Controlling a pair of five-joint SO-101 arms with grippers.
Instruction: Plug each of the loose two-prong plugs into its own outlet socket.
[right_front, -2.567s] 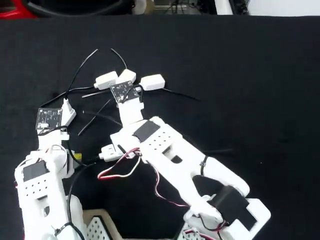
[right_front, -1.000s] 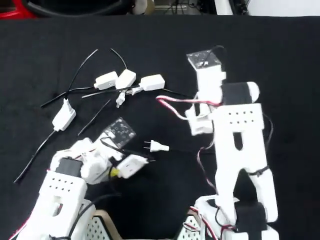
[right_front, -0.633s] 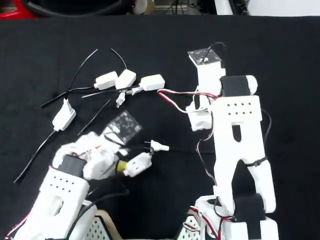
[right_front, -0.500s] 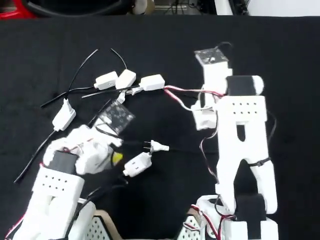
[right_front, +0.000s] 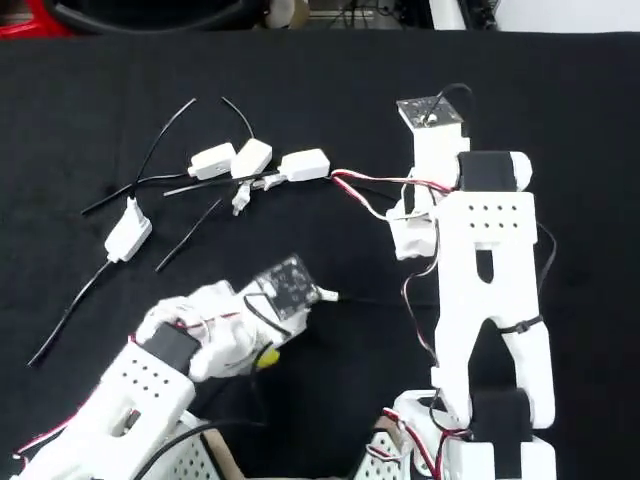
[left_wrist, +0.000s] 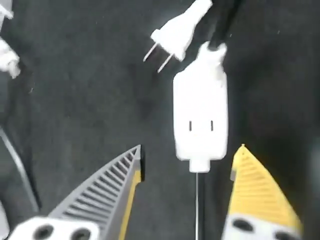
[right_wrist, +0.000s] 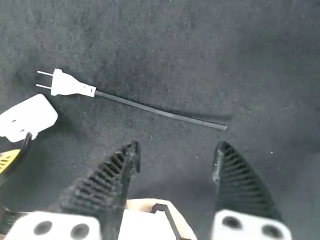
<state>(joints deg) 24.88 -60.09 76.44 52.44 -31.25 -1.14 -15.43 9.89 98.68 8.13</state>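
Left arm: half a second earlier it sits back to the left of the socket. It has since swung across, and in the high view its wrist covers that spot.
Left claw (left_wrist: 190, 149): spread wide and gripping nothing, with one finger on each side of the outlet socket (left_wrist: 200, 117).
Outlet socket: lies flat on the table (right_front: 560, 150), slots up, apparently where it lay half a second ago.
Loose plug (left_wrist: 180, 32): rests on the table just beside the socket's cable end, with its prongs bare and not in the slots.
Right arm: has hardly shifted in the last half second.
Right claw (right_wrist: 176, 145): open and empty, hanging over the table near the plug's short cable (right_wrist: 160, 114).
Meaning: the left arm appears set to take hold of the socket. This pair is not yet mated, so the insertion is still to come.
Count, sockets: five white blocks, namely this one, three in a cluster (right_front: 251, 157) and one alone (right_front: 128, 230).
Count, plugs: two can be told, this one and a small one (right_front: 240, 197) by the cluster. Whether any other is already seated cannot be told.
Count, arms: two, each with one claw.
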